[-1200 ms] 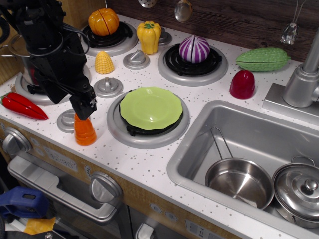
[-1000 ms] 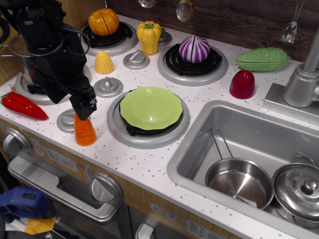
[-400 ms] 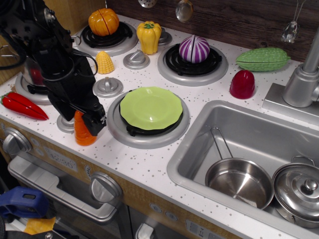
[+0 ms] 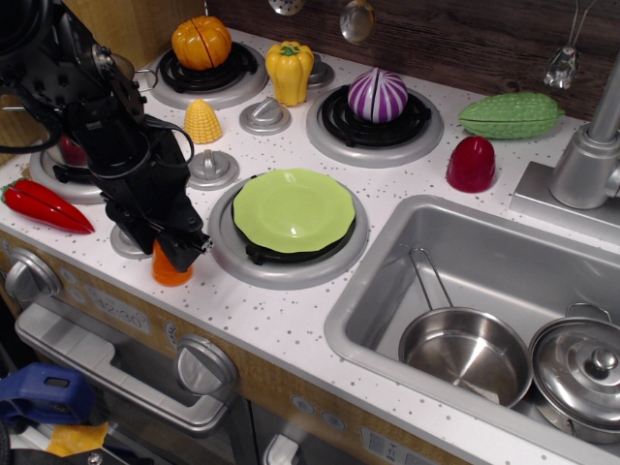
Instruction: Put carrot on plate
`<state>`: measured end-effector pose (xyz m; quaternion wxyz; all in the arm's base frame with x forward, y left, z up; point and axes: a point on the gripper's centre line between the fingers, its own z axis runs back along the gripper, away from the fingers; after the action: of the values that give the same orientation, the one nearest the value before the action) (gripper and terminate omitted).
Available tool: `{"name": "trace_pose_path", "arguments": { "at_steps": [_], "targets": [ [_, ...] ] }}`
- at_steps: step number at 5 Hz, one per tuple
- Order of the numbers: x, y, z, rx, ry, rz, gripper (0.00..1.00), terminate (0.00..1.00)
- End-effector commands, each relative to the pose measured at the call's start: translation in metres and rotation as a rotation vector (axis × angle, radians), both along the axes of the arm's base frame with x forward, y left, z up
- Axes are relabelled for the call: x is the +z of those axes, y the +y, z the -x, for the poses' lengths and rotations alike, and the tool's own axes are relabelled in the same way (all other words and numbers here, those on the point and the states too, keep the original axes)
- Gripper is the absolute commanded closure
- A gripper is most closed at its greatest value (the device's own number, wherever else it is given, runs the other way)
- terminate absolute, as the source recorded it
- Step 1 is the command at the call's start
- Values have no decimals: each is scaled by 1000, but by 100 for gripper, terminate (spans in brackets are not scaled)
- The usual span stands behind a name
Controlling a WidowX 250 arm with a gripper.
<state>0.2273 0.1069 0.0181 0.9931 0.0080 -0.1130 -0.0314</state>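
Note:
The orange carrot (image 4: 167, 272) stands upright on the white counter near its front edge, left of the plate. Only its lower part shows; my black gripper (image 4: 181, 249) has come down over its top and hides the rest. I cannot see whether the fingers are closed on it. The lime-green plate (image 4: 294, 210) lies empty on the front burner, just right of the gripper.
A red chilli (image 4: 44, 205) lies at the left edge. Corn (image 4: 202, 122), a pumpkin (image 4: 201, 43), a yellow pepper (image 4: 290, 70) and a purple onion (image 4: 378, 95) stand behind. A sink (image 4: 387, 254) with two steel pots is at the right.
My gripper has moved right and down, from above the carrot's tip to low over it. The carrot tilted briefly and now stands a little farther right.

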Motion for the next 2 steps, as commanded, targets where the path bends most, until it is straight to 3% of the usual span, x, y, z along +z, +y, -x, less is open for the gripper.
{"name": "trace_pose_path", "arguments": {
  "at_steps": [1,2],
  "targets": [
    [18,1,-2,2,-11,-30,100,0],
    [44,-3,-11,-2,-6,-61,100,0]
  ]
}}
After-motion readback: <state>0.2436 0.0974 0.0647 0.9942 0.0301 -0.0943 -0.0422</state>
